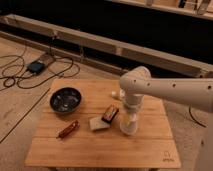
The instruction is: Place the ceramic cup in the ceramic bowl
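The ceramic cup (129,128), small and pale, is held in my gripper above the wooden table (100,150) at the right of centre. My gripper (129,118) points straight down from the cream arm and sits right over the cup, at its top, hiding its rim. The ceramic bowl (65,99), round, dark and glossy, sits on the table's left side, about a bowl's width and a half to the left of the cup, with nothing showing inside it.
A dark red-brown packet (110,114) and a beige block (98,123) lie just left of the cup. A reddish-brown oblong thing (68,129) lies below the bowl. A small white thing (115,94) lies behind the arm. Cables and a box (36,66) lie on the floor at left.
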Robot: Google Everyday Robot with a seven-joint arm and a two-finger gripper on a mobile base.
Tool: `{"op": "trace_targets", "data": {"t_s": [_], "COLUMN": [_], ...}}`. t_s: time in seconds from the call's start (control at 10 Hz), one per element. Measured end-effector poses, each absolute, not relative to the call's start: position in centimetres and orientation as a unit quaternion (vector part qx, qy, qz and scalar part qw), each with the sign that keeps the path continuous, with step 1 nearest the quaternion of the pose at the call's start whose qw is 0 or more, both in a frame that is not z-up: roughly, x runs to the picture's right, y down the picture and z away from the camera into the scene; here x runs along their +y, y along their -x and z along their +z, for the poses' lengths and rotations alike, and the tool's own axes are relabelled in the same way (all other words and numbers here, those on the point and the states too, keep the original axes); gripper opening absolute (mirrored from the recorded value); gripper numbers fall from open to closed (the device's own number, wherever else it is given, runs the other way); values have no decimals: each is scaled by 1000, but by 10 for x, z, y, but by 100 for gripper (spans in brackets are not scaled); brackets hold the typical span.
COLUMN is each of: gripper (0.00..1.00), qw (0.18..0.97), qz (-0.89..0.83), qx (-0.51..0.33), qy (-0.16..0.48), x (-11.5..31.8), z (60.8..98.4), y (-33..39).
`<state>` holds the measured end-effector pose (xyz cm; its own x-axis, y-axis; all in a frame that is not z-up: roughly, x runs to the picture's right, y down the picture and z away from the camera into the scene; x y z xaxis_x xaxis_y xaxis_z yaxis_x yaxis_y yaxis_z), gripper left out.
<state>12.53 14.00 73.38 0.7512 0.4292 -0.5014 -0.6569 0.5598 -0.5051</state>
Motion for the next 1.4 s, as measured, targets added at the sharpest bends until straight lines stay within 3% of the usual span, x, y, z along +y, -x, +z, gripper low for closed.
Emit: {"op": "trace_targets", "data": {"t_s": [0.3,1.0,1.4], "gripper": [0,0,0], "qw": [893,924,930], "qz": [249,78,-15], "qx": [131,35,3], "qy": [351,372,366], "x": [91,17,-21], "z": [736,823,844], "y": [-73,66,120]}}
